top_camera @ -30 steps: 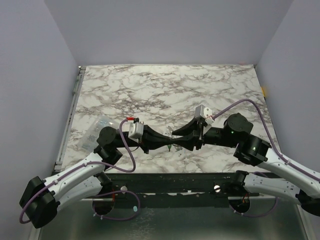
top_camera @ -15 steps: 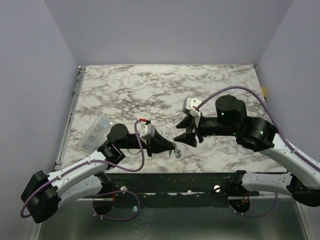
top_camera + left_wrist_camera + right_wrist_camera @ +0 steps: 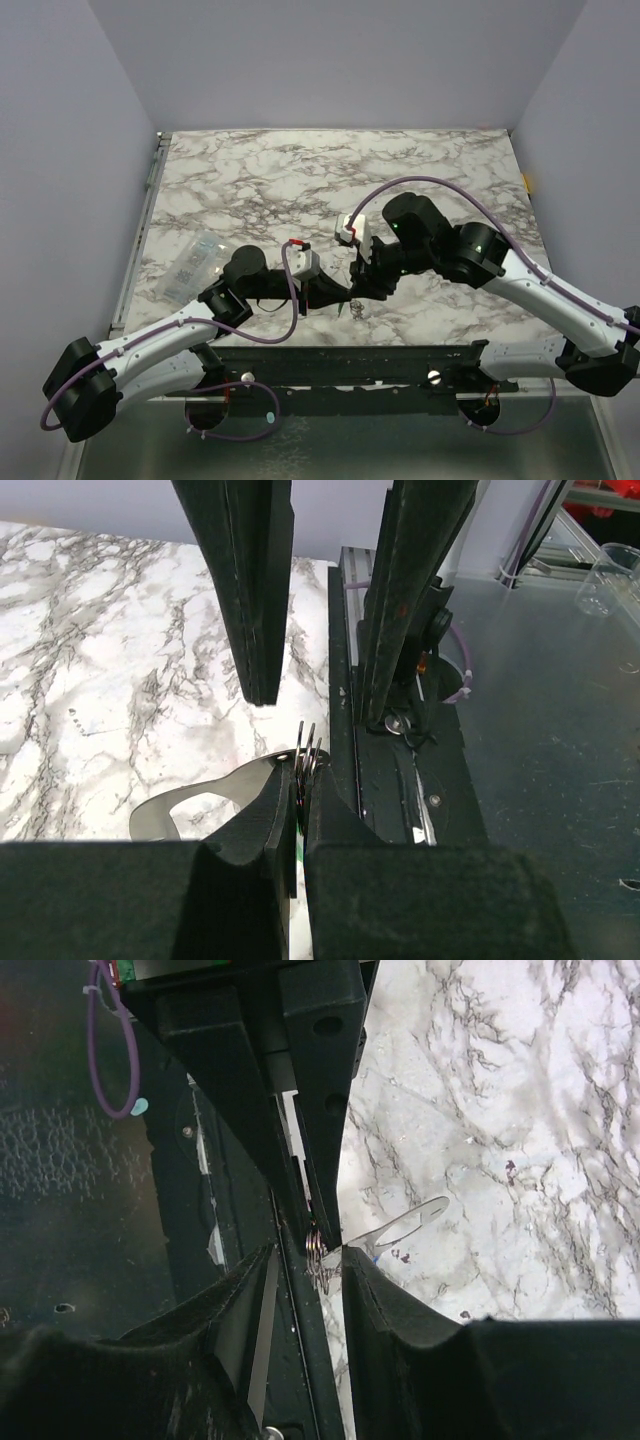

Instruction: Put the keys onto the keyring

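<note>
My left gripper [image 3: 300, 790] is shut on the keyring, pinching its thin wire rings [image 3: 308, 752], which poke up between the fingertips. The silvery flat oval loop [image 3: 190, 805] sticks out to the left over the marble. My right gripper [image 3: 310, 1260] is open and straddles the same rings [image 3: 318, 1250], its right finger against the flat loop [image 3: 405, 1225]. From above, the left gripper [image 3: 340, 293] and right gripper [image 3: 368, 283] meet near the table's front edge. A blue speck [image 3: 375, 1257] shows under the loop. The keys are otherwise hidden.
A clear plastic bag [image 3: 193, 262] lies at the left of the marble table [image 3: 300, 180]. The black frame rail [image 3: 400, 780] along the table's near edge runs right beneath both grippers. Purple walls close in the sides and back.
The right arm has lowered its gripper, turning it down over the left gripper's tip; its jaws have opened. The left gripper has reached further right, still shut on the keyring.
</note>
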Controlling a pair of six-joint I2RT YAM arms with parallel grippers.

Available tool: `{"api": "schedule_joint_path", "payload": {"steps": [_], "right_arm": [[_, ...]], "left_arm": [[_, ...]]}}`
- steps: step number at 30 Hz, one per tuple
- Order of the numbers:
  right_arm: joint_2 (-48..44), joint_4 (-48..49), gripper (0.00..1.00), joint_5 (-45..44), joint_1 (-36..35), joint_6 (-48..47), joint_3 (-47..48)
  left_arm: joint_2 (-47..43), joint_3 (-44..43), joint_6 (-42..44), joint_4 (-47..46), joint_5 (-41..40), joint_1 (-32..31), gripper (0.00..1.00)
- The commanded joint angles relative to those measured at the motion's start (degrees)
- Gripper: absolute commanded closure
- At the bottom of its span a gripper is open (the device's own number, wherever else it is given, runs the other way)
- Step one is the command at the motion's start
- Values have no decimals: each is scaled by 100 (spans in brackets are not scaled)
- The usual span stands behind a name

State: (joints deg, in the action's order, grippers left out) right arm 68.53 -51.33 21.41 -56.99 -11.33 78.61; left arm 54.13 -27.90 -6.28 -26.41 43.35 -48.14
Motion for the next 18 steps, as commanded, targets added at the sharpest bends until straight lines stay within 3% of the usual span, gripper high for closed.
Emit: {"api": "schedule_joint_path", "payload": {"steps": [1,11,18], "right_arm": [[142,-52,61,200,-14,60,-2],[305,159,70,155,-14,61,-146],[321,247,71,98,-14,61,-310]], "left_arm": [[-3,-233,177,74,-134,-55,100],[-33,-242,231,128,-169,-83,100],[-83,-234,257,145,-178,-91,100]]}}
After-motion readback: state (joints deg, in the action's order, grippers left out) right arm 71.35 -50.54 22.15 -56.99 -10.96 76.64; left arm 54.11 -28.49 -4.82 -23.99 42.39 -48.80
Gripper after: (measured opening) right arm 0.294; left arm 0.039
